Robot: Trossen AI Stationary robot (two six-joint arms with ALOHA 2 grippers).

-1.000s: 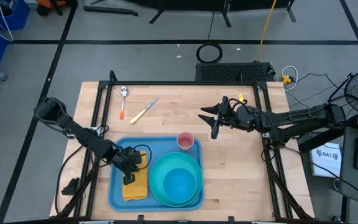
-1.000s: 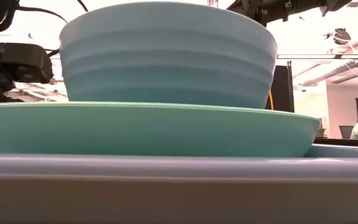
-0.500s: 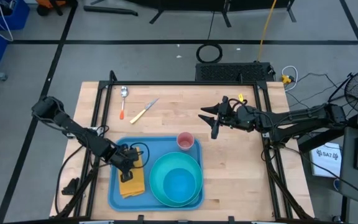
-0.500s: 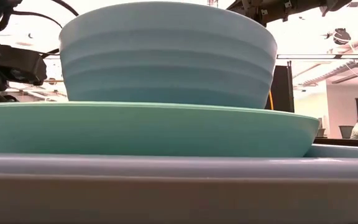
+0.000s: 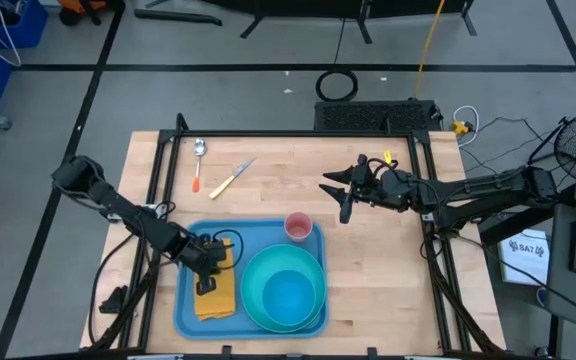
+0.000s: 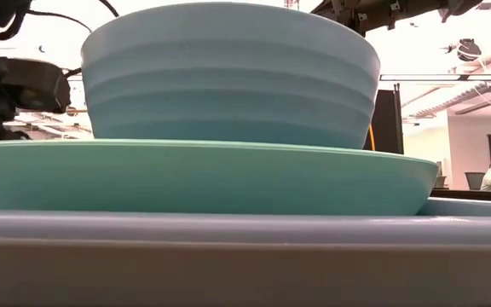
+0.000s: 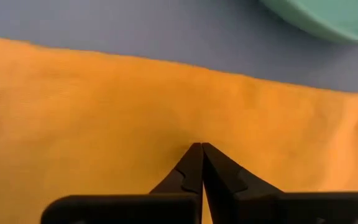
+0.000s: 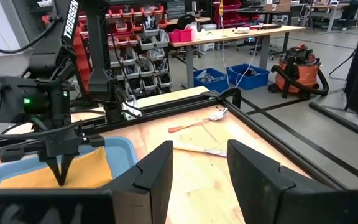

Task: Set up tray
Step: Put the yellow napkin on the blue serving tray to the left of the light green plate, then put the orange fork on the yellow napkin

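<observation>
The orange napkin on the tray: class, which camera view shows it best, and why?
The high view: most of the napkin shows lying on the tray beside the plate. The left wrist view shows only part of it; the right wrist view shows one end; the low view shows none.

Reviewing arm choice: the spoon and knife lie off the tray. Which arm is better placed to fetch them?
Probably right: its open right gripper hovers free above bare table, facing the spoon and knife. The left gripper is shut on the napkin.

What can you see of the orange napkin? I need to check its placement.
The napkin is yellow-orange cloth, folded flat, lying on the left part of the blue tray, beside the turquoise plate. The left gripper, shut, points down at it with its tips at the cloth; whether it pinches any cloth is unclear.
</observation>
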